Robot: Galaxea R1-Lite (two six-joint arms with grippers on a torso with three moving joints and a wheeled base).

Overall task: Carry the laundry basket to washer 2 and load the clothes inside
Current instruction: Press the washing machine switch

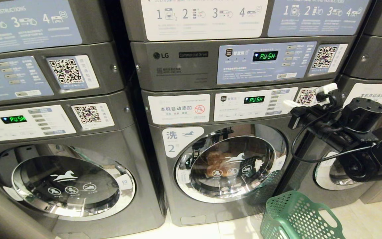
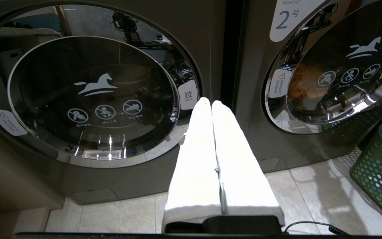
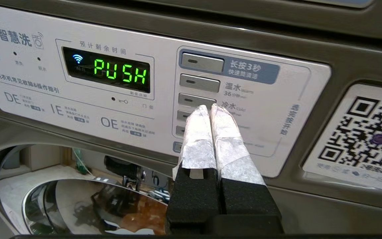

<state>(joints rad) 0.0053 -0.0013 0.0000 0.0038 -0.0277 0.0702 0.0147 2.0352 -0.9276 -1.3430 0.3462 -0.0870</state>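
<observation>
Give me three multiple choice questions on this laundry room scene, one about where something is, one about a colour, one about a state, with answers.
1. Where is the right gripper?
A. inside the laundry basket
B. at the button column of washer 2
C. on the floor

2. What colour is the laundry basket?
A. green
B. red
C. blue

3. How is the door of washer 2?
A. wide open
B. removed
C. closed, with the clothes behind the glass

Answers: 1 B, its fingertips are at the grey buttons beside the PUSH display. 2 A, green perforated plastic. 3 C, the chrome rim sits flush against the front.
</observation>
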